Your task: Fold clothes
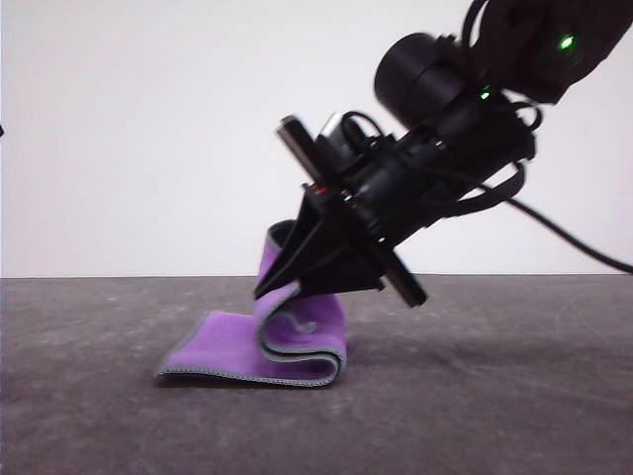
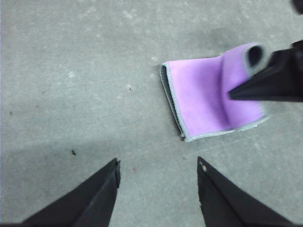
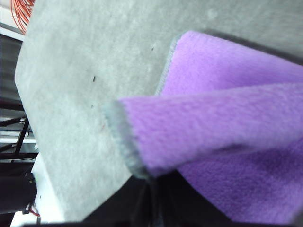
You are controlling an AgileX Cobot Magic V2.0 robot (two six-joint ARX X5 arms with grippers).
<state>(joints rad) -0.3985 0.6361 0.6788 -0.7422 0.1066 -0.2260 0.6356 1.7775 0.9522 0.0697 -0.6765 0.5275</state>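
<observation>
We see the right end effector (image 1: 287, 282) pinching one edge of the purple cloth (image 1: 252, 346), lifted and curled over the rest lying on the grey table (image 1: 495, 396). The left end effector (image 2: 158, 172) hangs open, near the cloth but apart from it.

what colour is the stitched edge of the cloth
Light grey edging on the purple cloth, clearest in the left wrist view.

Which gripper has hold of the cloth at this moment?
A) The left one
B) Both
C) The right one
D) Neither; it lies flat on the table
C: the right gripper is shut on a raised fold of the purple cloth, while the left gripper hangs open above the bare table, apart from the cloth.
</observation>
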